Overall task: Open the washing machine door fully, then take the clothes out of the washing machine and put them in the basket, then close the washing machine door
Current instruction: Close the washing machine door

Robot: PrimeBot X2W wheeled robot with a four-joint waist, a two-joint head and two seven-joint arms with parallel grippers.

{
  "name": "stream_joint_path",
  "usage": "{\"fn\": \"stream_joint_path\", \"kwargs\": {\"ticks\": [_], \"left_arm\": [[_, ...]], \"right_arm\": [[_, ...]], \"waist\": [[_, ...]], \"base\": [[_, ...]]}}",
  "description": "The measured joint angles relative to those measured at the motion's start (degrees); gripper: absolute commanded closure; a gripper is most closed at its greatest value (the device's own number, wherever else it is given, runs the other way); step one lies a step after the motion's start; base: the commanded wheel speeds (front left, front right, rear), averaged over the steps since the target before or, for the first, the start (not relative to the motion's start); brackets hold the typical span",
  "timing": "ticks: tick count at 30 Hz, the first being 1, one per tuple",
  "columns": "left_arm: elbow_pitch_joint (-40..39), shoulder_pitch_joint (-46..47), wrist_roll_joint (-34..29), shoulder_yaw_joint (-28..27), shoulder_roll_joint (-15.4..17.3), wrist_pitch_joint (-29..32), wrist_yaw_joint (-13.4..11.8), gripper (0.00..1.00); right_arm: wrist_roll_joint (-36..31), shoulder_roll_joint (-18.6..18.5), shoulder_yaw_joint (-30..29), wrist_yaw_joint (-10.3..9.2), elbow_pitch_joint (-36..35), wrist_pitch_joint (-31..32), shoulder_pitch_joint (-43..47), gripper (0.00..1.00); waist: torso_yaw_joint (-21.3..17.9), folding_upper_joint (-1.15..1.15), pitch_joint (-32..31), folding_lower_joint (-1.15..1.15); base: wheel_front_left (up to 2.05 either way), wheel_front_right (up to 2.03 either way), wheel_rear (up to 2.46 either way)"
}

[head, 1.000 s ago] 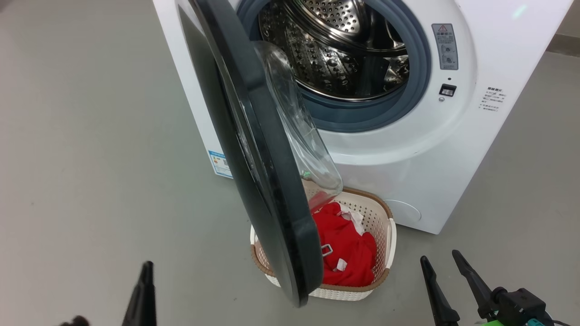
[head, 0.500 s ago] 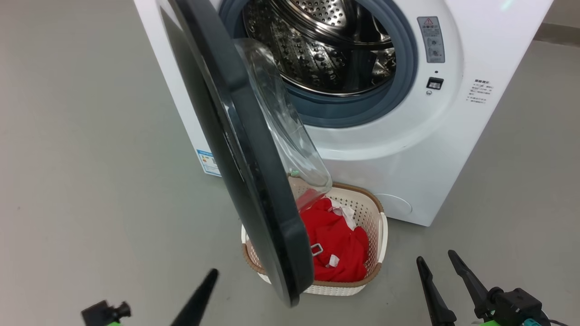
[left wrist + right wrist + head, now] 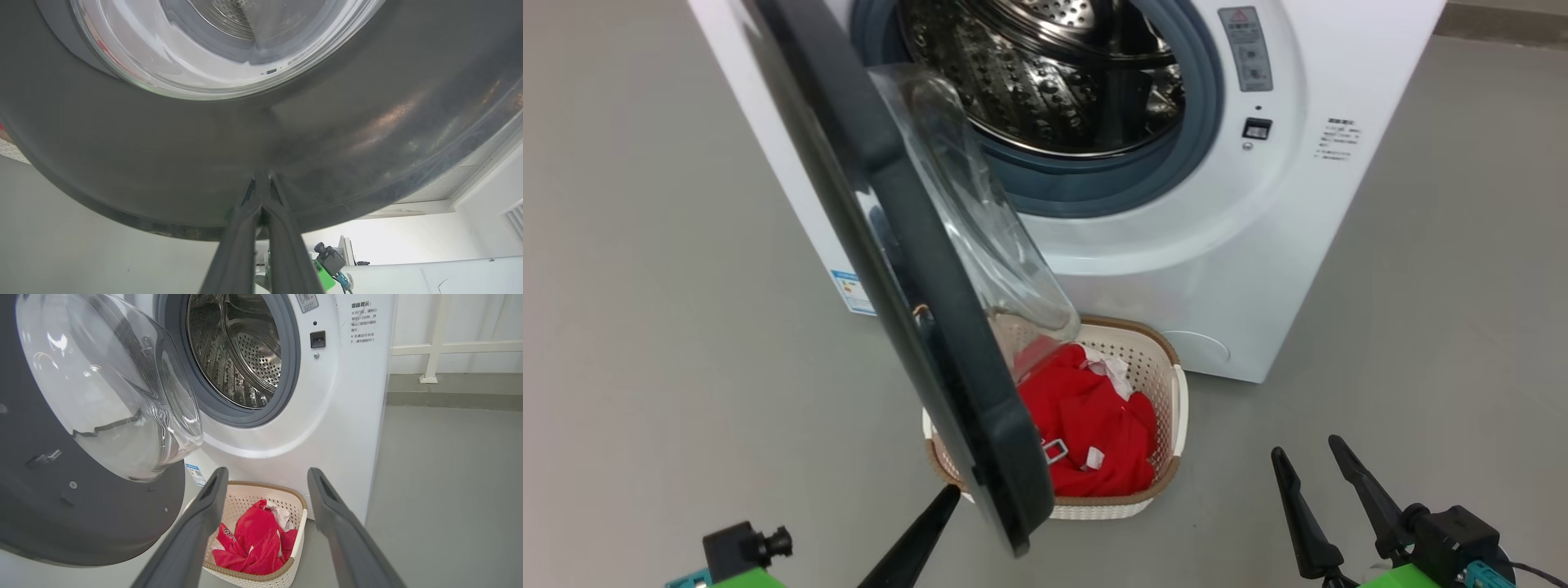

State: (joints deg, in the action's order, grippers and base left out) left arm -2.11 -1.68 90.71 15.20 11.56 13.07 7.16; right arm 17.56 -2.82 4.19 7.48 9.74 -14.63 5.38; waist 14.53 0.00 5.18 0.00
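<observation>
Left gripper [image 3: 261, 181], fingers pressed together, has reached the washing machine door [image 3: 894, 237]; right gripper [image 3: 1305, 447] spread

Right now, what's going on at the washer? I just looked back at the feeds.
The big white front-loading washing machine has its round black-rimmed glass door standing open, and its steel perforated drum looks empty. The bright red clothes lie in the small cream perforated plastic basket on the floor before it. The left end effector is shut, its tips at the door's glossy outer face, apparently touching. The right end effector is open and holds nothing. Closing the door remains.
</observation>
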Motion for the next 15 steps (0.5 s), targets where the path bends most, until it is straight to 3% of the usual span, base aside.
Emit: {"fn": "stream_joint_path", "kwargs": {"ticks": [15], "left_arm": [[0.07, 5.49, -3.39, 3.6, -1.38, -3.82, -0.05, 1.0]], "right_arm": [[0.49, 0.0, 0.01, 0.01, -0.2, 0.0, -1.19, 0.0]], "waist": [[-7.87, 0.0, 1.76, 0.0]], "base": [[0.0, 0.0, 0.0]]}}
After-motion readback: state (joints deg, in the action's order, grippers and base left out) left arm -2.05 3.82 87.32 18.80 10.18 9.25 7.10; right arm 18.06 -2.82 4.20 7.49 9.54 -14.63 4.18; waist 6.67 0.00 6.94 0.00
